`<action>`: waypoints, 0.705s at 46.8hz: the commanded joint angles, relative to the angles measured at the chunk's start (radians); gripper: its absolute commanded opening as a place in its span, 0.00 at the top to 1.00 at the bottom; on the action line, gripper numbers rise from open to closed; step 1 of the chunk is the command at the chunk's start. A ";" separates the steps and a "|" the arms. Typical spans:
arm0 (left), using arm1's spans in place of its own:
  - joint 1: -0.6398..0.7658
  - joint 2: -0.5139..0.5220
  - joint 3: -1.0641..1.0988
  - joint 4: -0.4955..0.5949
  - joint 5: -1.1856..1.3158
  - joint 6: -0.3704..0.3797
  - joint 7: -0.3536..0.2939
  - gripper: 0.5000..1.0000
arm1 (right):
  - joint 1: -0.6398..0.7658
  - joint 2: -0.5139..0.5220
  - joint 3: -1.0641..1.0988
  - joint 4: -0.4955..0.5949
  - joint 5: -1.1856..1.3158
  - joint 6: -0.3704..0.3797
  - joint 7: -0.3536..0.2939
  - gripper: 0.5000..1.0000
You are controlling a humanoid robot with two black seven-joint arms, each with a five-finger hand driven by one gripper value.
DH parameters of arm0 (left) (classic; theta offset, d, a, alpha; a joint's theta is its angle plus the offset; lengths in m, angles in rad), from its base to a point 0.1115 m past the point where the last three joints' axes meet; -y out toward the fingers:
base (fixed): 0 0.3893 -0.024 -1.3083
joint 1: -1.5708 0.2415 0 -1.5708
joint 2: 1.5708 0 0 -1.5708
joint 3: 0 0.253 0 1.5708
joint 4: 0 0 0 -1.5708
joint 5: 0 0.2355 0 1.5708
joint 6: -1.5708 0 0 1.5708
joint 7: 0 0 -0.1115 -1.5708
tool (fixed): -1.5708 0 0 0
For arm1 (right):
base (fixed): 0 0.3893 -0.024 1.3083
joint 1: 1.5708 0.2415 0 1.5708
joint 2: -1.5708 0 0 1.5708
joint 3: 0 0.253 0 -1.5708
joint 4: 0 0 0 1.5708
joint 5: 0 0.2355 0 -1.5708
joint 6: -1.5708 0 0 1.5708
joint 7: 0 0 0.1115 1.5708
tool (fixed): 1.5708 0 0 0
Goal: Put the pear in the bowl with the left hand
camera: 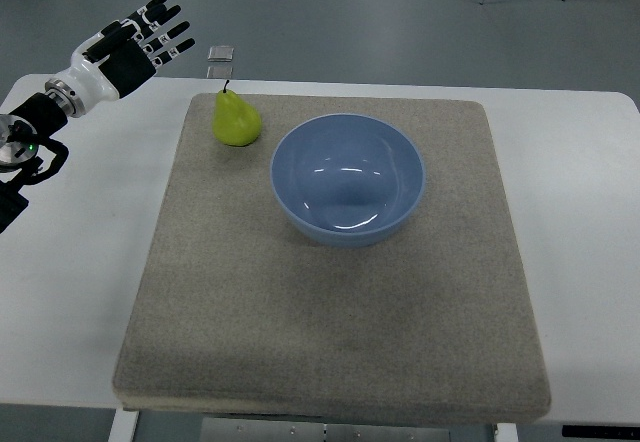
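1 hand: left hand [135, 42] spread, holding nothing, raised left of pear [237, 119].
Risk: upright pear topples, rolls off mat [330, 312].
Bowl [348, 178]: empty, adjacent; knuckle bump possible.

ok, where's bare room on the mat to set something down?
Free: the mat below the bowl, and the strip to the bowl's right. Crowded: the far left corner, where the pear stands beside the bowl, left hand nearby.
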 commanded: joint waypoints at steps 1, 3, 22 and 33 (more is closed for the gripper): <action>0.002 0.000 -0.002 -0.001 0.000 0.000 0.000 0.01 | 0.000 0.000 -0.001 0.000 0.000 0.000 -0.001 0.15; 0.005 0.000 -0.002 0.001 0.000 0.000 0.000 0.01 | 0.000 0.000 -0.001 0.000 0.000 0.000 0.000 0.15; -0.021 -0.003 -0.003 0.016 0.000 -0.002 0.000 0.01 | 0.000 0.000 -0.001 0.000 0.000 0.000 -0.001 0.15; -0.023 -0.001 0.000 0.048 0.002 -0.003 0.000 0.01 | 0.000 0.000 -0.001 0.000 0.000 0.000 0.000 0.15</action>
